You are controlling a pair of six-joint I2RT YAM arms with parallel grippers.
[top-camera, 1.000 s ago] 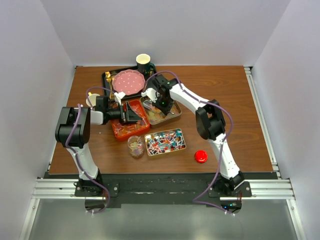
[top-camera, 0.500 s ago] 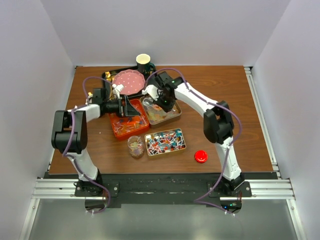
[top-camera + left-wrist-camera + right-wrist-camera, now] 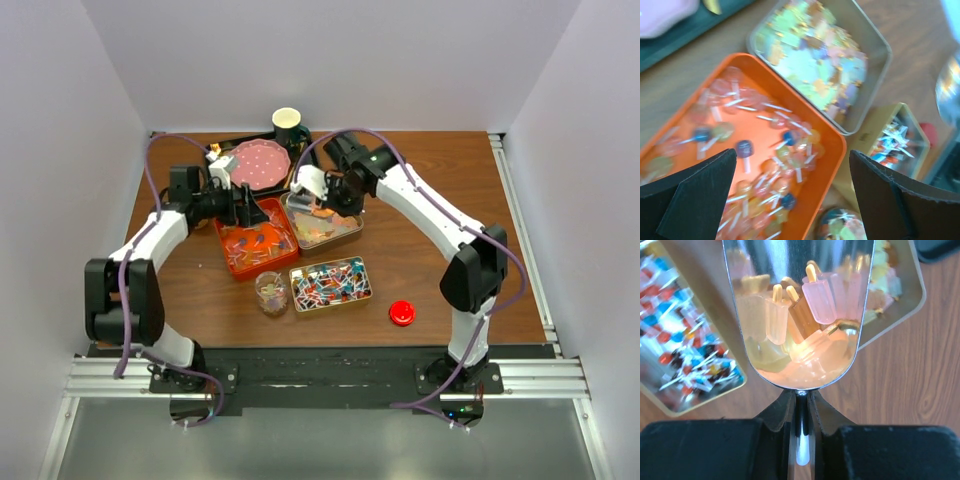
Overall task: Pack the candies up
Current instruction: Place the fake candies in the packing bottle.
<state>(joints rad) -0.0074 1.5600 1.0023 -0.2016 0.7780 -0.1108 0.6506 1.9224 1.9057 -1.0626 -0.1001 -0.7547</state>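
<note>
Both farther back than a second ago: right gripper (image 3: 800,425) clamps a scoop (image 3: 737,290), candies (image 3: 818,300) lying lengthwise, sticks pointing away; left gripper (image 3: 792,152) gapes.

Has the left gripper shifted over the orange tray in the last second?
Yes. The left gripper has moved from over the middle of the orange tray to its far edge, nearer the pink plate.

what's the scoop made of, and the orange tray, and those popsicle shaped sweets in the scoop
scoop: looks like polished metal, mirror-bright; its walls reflect the sweets inside.
orange tray: smooth, glossy, with rounded corners; painted tin or plastic, the look leaves it open.
popsicle-shaped sweets: translucent and soft-looking, probably gummy; light glows through the pink and amber pieces.
</note>
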